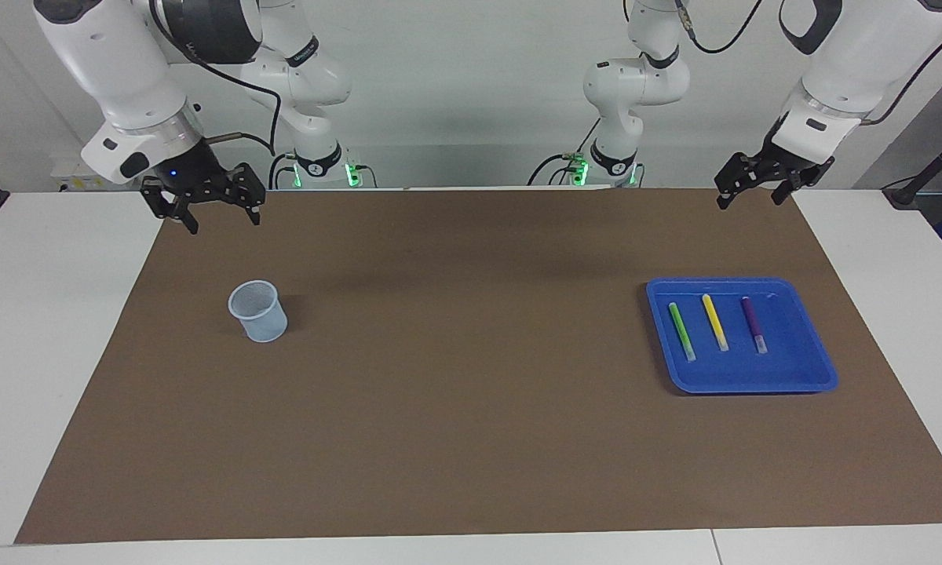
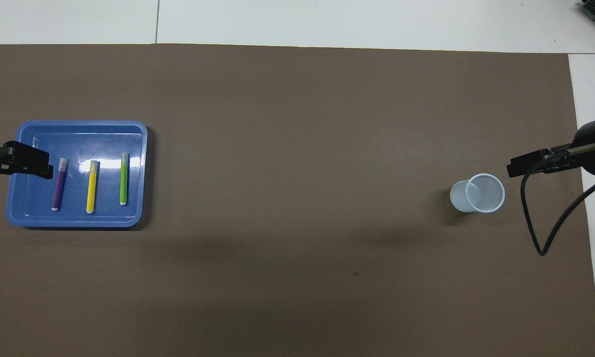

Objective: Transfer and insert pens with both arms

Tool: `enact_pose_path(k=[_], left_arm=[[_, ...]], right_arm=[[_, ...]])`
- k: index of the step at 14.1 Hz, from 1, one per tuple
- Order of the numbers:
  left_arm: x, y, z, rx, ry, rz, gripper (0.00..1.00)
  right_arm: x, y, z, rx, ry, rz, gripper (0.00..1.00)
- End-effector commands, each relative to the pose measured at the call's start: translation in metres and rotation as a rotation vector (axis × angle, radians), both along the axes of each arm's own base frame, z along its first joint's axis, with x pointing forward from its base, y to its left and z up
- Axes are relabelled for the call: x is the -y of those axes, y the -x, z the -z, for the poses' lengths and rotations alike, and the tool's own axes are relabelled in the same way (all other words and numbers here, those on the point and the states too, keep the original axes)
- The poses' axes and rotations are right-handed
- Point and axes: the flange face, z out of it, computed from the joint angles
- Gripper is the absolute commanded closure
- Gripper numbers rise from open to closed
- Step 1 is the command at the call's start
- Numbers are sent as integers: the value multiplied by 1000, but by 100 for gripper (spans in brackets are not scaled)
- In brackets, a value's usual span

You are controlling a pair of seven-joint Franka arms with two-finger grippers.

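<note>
From my station I see the left gripper (image 1: 753,194) hanging in the air at the left arm's end of the counter (image 1: 39,329), over the blue tray on the brown mat (image 1: 471,408). Its fingers (image 1: 724,200) stand spread wide and hold nothing. In the overhead view its tip covers the edge of the blue tray (image 2: 17,218), yet the facing view shows it raised well clear of the tray.

The right gripper (image 1: 218,217) hangs over the mat toward the right arm's end, and its fingers are likewise wide open and empty. It is up above the mat, slightly farther from the robots' side than the cup (image 1: 258,311).

The three pens lie side by side in the blue tray, apart from one another, each running roughly from the robots' side outward. The green pen (image 1: 681,330) lies closest to the middle of the counter, the yellow pen (image 1: 714,322) is in the middle of the row, and the purple pen (image 1: 753,323) lies closest to the left arm's end. Their pale cap ends point away from the robots.

The pale translucent cup stands upright on the mat toward the right arm's end, well apart from the tray. I see nothing inside it.
</note>
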Motion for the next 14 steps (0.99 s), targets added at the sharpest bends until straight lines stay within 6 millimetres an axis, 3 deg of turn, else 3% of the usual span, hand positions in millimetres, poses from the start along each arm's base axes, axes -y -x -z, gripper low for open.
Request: enact_pose_path(k=[1,14], left_arm=[[0,-2,-4,3,1,1,0],[-11,-4,-7,24,4,-17,0]], right_arm=[[0,6,-1,4,-13,-12,0],[0,6,-1,4,-13,-11,0]])
